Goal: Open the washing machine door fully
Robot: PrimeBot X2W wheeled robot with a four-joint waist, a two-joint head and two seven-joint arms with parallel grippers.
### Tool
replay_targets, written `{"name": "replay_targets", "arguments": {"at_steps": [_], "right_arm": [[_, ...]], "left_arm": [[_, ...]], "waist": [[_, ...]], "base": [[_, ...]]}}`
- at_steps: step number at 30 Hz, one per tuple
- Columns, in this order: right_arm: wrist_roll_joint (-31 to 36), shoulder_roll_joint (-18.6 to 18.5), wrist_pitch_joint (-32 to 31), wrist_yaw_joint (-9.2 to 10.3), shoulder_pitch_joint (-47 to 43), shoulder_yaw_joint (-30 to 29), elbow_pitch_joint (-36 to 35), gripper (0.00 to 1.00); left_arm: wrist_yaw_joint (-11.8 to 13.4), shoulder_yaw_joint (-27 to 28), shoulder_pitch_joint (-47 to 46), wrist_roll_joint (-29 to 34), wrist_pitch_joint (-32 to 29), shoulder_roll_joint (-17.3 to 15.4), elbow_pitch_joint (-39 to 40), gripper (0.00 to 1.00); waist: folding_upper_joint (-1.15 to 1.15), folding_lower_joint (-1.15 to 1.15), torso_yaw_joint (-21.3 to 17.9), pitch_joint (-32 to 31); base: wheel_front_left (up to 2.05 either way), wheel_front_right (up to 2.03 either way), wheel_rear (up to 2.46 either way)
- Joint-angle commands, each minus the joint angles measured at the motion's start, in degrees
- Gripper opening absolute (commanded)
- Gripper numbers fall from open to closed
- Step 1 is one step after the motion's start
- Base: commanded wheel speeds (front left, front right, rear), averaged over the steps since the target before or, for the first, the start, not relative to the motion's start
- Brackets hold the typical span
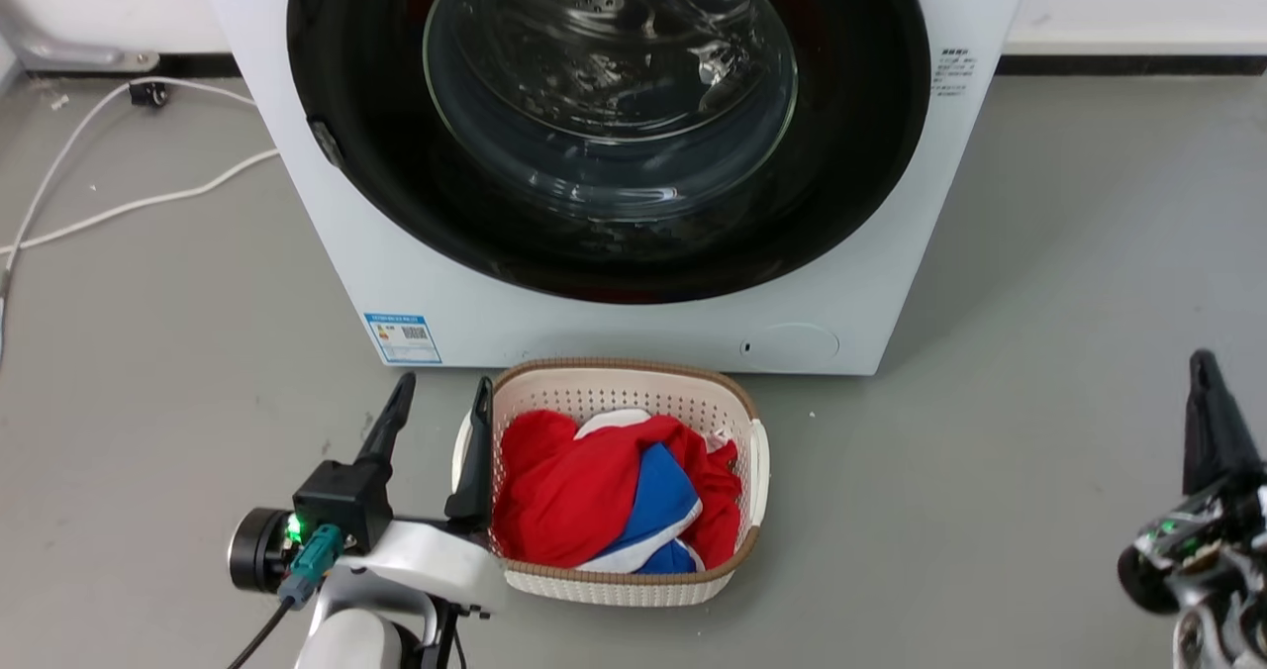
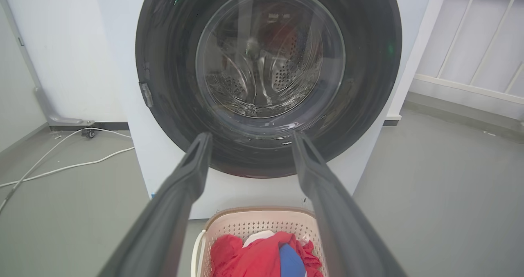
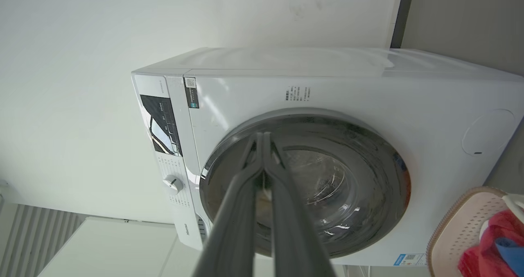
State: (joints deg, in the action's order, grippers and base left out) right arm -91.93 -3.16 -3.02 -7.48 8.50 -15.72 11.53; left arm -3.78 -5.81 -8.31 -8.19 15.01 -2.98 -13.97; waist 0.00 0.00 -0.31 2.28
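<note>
**The door's catch is on the washing machine's left side, and so is our open hand**

The washing machine (image 1: 594,337) stands square in front of us. The washing machine door (image 1: 609,105) takes up most of its front and lies shut and flat against the white face, with its glass bowl bulging toward us.

A cream laundry basket (image 1: 734,397) holding red and blue clothes (image 1: 594,496) sits on the floor just in front of the machine's base.

Our left hand (image 1: 442,392) hangs low in front of the machine's lower left. Its fingers are spread apart, hold nothing and point at the machine. In the left wrist view they frame the bottom of the door glass. It is well short of the door.

Our right hand (image 1: 1206,382) is out past the machine's right side and farther from the door. Its fingers are pressed together, and we can make out nothing between them.

The move turns on the small grey catch (image 1: 325,143). It is set into the door's black rim at the machine's left edge and runs along the rim's curve. From this we judge that the door swings from the machine's right side and must be pulled at the left.

The catch lies up and ahead of the left hand, on that hand's own side. We take the left arm as the nearer one for the pull. The right arm would have to cross the whole front of the machine to reach it.
</note>
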Motion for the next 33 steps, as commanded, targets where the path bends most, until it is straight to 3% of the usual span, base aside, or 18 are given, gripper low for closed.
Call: {"name": "replay_targets", "arguments": {"at_steps": [1,14,26,33], "right_arm": [[-1.05,-1.56,-0.61,-0.03,3.36,-0.54,2.29,0.0],[-4.98,-11.86,-5.54,-0.03,26.23,0.73,15.33,0.0],[-6.2,-20.48,-18.15,-0.03,45.6,9.69,27.4,0.0],[-2.78,-22.67,-23.48,-0.03,58.06,17.21,33.88,0.0]], "left_arm": [[0.35,-0.12,-1.36,0.46,0.2,0.04,0.59,1.0],[2.3,-3.65,-8.66,0.73,0.2,0.08,7.45,1.0],[3.57,-7.82,-12.64,0.08,0.2,0.09,9.47,1.0],[3.59,-8.98,-14.58,1.06,0.2,0.09,10.69,1.0]], "waist": [[0.0,0.0,-0.04,1.58],[0.0,0.0,1.7,15.55],[0.0,0.0,4.36,22.2],[0.0,0.0,4.81,25.74]], "base": [[0.0,0.0,0.0],[0.0,0.0,0.0],[0.0,0.0,0.0],[0.0,0.0,0.0]]}}
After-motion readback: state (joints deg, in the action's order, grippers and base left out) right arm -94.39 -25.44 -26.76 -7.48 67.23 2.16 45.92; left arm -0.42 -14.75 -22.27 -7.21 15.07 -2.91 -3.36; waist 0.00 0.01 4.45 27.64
